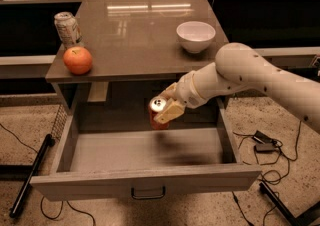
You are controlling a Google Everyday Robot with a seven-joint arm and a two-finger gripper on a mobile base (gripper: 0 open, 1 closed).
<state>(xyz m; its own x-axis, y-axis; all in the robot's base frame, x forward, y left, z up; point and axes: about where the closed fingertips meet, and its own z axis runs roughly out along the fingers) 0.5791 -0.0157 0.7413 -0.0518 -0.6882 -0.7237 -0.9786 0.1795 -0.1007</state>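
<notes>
My gripper [165,107] is shut on a red soda can [158,113], held upright with its silver top showing. The can hangs inside the open drawer [145,177], above its grey floor, near the back and slightly right of the middle. My white arm [250,75] reaches in from the right, across the drawer's right side. A tan finger [170,112] covers the can's right side.
On the tabletop [145,30] stand a silver can [67,29] at the back left, an orange apple [77,60] at the front left edge and a white bowl [195,36] at the right. Cables and a power brick [262,142] lie on the floor.
</notes>
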